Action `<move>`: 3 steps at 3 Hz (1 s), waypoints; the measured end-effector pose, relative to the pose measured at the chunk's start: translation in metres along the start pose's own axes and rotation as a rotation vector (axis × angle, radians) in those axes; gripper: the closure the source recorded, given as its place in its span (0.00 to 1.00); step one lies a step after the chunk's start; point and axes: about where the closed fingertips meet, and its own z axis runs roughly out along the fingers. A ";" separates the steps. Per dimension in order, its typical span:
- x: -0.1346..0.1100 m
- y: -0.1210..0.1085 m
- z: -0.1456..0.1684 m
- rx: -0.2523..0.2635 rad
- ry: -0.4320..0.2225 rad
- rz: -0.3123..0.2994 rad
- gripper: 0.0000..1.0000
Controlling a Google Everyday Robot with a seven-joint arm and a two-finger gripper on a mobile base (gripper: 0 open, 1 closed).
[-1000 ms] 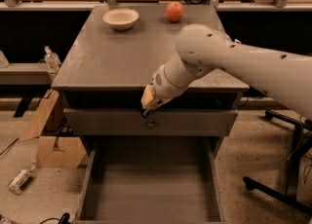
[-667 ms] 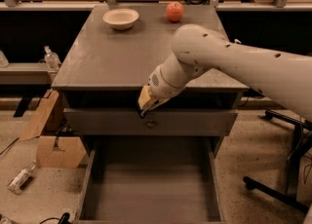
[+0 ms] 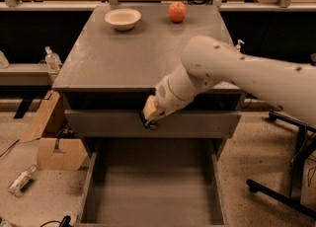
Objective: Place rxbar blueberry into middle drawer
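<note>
gripper (image 3: pixel 148 116) against drawer front (image 3: pixel 197 125), grip unclear; middle drawer (image 3: pixel 153 199) pulled out below.

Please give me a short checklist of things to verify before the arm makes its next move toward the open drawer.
1. Middle drawer is pulled open: ok.
2. Nothing lies on its floor in the way: ok.
3. Gripper is over the drawer floor: not ok. It sits at the grey drawer front above, near the knob.
4. The rxbar blueberry is held in the gripper: cannot tell. No bar is clearly seen.
5. Bowl and apple stand at the back of the top, away from the arm: ok.
</note>
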 end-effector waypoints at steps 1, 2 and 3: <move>0.051 0.030 -0.016 -0.068 -0.106 0.000 1.00; 0.113 0.054 -0.001 -0.165 -0.108 -0.009 1.00; 0.158 0.038 0.020 -0.258 -0.124 0.051 1.00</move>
